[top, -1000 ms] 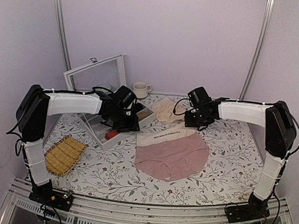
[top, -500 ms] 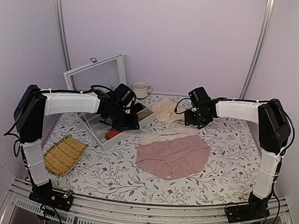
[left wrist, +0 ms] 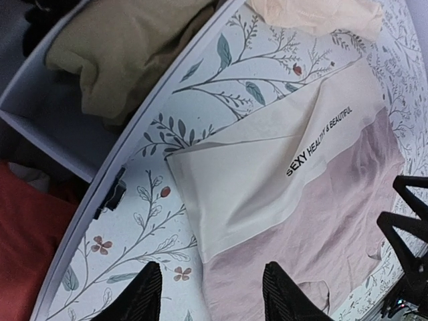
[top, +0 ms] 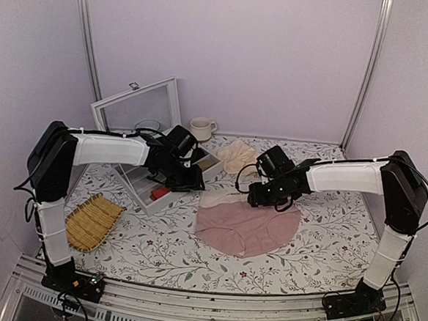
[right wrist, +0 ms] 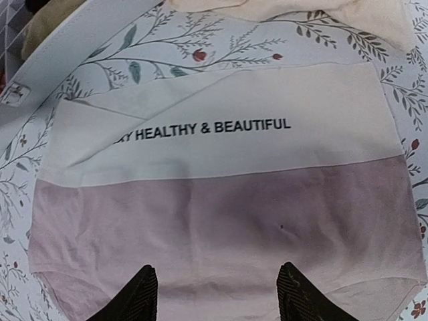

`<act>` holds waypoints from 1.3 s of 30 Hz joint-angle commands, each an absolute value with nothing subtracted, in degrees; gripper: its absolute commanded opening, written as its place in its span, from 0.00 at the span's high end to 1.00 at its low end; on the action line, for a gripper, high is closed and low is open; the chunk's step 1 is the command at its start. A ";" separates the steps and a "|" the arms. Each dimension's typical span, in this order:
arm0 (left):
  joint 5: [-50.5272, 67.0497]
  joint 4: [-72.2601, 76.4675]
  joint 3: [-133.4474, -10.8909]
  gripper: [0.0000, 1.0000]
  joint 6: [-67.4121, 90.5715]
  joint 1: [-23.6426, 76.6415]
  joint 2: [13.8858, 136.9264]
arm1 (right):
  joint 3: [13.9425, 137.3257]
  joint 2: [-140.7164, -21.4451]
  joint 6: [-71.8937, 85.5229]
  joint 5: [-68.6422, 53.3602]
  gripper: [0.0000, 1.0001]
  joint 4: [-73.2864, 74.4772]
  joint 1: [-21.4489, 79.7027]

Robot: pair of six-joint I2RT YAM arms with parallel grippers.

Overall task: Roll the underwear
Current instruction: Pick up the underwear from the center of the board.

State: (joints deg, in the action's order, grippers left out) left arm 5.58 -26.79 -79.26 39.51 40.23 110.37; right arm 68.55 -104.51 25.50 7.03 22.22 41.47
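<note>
Right fingers [right wrist: 137, 297] have swung over the underwear [right wrist: 227, 221], flat beneath them, untouched.

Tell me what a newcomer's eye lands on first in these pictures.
The dusty-pink underwear lies spread flat mid-table, its cream waistband printed in dark letters. The right gripper hangs open over that garment, and the left gripper is open beside the white box at the left.

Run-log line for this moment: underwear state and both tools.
stage: pre-roll | underwear: flat, unrolled, one waistband corner folded | left tool: open, empty, over waistband end | right tool: open, empty, over underwear
</note>
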 commanded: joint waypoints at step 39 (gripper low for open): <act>4.31 -22.26 -82.32 1.00 48.57 38.40 124.10 | 63.57 -93.77 32.09 7.32 0.40 15.25 54.73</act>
